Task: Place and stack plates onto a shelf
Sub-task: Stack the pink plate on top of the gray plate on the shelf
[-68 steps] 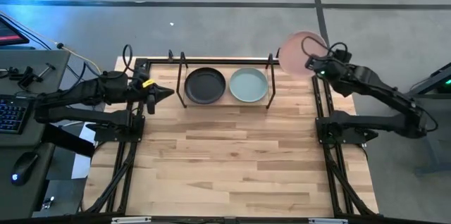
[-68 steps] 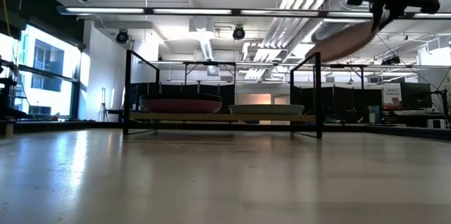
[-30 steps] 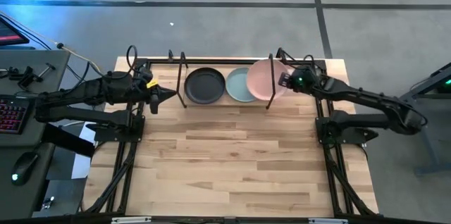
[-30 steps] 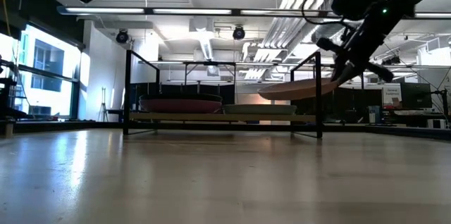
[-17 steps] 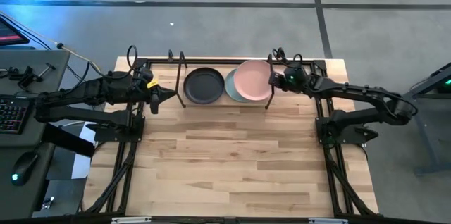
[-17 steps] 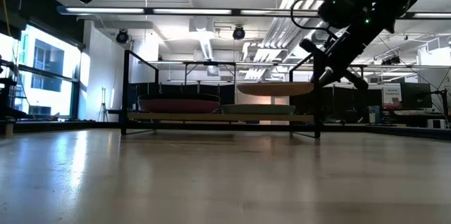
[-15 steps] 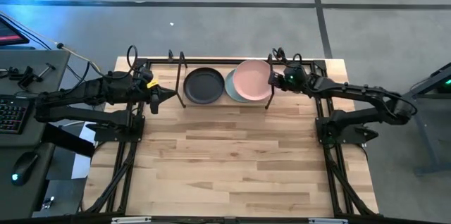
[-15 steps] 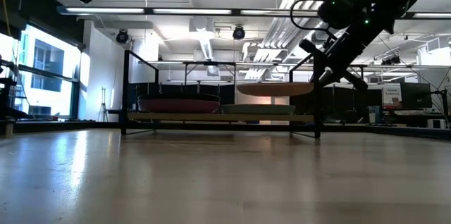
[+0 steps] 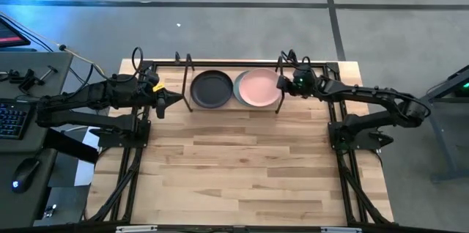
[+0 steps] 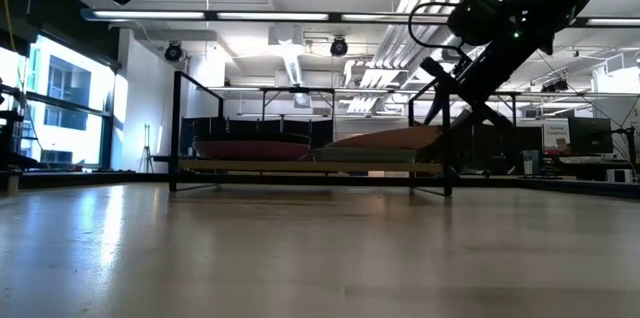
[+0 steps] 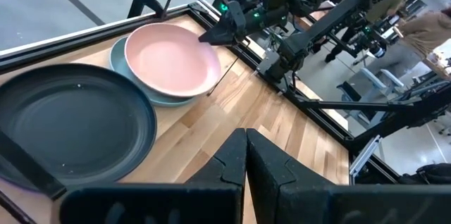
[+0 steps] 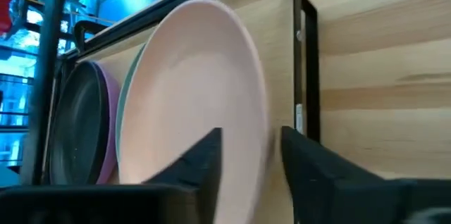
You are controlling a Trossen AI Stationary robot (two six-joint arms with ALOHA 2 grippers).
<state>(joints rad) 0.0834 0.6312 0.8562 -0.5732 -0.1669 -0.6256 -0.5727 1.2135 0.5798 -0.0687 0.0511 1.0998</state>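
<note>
Pink plate (image 9: pixel 259 88) over half-hidden blue-green plate (image 11: pixel 120 53); right hand (image 9: pixel 284 86) parted; left hand (image 9: pixel 174 97) shut

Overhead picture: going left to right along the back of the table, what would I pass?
left gripper → black plate → pink plate → right gripper

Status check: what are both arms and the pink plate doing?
Right gripper open at pink plate's rim; plate tilted on blue-green plate. Left gripper shut, waiting beside shelf. Nothing in the way.
</note>
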